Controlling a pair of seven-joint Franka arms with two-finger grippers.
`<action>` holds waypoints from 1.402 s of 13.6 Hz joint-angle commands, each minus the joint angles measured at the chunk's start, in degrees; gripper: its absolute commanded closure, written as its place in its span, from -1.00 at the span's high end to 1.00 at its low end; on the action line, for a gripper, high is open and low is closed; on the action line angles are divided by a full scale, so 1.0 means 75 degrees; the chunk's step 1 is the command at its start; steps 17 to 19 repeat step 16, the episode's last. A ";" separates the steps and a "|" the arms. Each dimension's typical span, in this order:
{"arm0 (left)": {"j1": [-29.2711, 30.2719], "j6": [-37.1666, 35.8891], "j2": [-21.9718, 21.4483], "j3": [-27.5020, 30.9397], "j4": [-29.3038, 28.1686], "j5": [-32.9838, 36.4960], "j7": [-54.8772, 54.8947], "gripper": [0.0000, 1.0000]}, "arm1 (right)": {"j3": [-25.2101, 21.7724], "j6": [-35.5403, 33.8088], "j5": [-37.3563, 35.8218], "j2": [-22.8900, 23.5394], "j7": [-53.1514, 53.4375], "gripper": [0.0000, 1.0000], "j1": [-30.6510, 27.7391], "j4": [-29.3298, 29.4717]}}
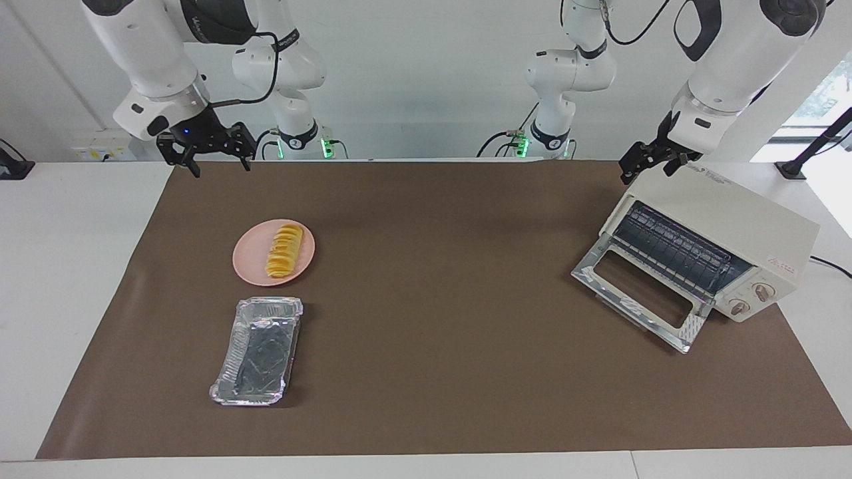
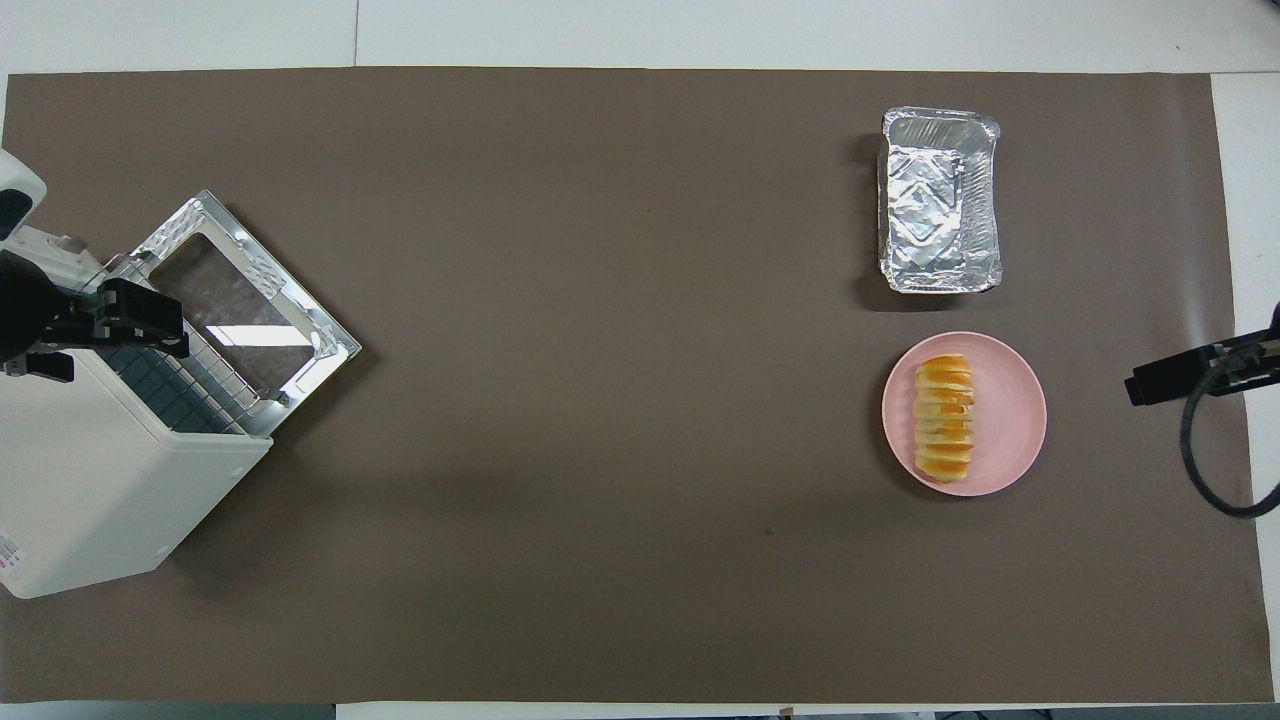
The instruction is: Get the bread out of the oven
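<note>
The bread (image 1: 283, 251) (image 2: 945, 417), a ridged orange-yellow loaf, lies on a round pink plate (image 1: 243, 263) (image 2: 1015, 420) toward the right arm's end of the table. My right gripper (image 1: 221, 169) (image 2: 1150, 380) hangs open and empty, high over the mat's edge, well clear of the plate. The cream-white oven (image 1: 732, 213) (image 2: 90, 480) stands at the left arm's end with its glass door (image 1: 639, 293) dropped open and only the wire rack showing inside. Over the oven's top corner waits my left gripper (image 1: 645, 169) (image 2: 150, 325), open and holding nothing.
A crinkled silver foil tray (image 1: 256, 351) (image 2: 938, 200) lies empty on the brown mat, just farther from the robots than the plate. The open oven door juts out over the mat toward the table's middle.
</note>
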 commanded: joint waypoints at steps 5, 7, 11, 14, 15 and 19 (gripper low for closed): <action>0.0102 -0.0031 -0.0165 -0.0031 -0.0109 -0.0129 0.0028 1.00 | 0.0137 0.0197 0.0021 0.0480 0.0015 1.00 -0.0200 0.0385; 0.0102 -0.0031 -0.0165 -0.0031 -0.0120 -0.0129 0.0028 1.00 | 0.0137 0.0174 -0.0003 0.0515 0.0027 1.00 -0.0211 0.0455; 0.0102 -0.0031 -0.0165 -0.0031 -0.0120 -0.0129 0.0028 1.00 | 0.0126 0.0138 -0.0003 0.0539 0.0038 1.00 -0.0247 0.0502; 0.0102 -0.0031 -0.0165 -0.0031 -0.0120 -0.0129 0.0028 1.00 | 0.0114 0.0138 -0.0003 0.0516 0.0050 1.00 -0.0235 0.0479; 0.0102 -0.0031 -0.0165 -0.0031 -0.0109 -0.0129 0.0028 1.00 | 0.0114 0.0138 -0.0014 0.0504 0.0050 1.00 -0.0258 0.0479; 0.0102 -0.0031 -0.0176 -0.0031 -0.0108 -0.0129 0.0028 1.00 | 0.0114 0.0138 -0.0003 0.0504 0.0050 1.00 -0.0270 0.0467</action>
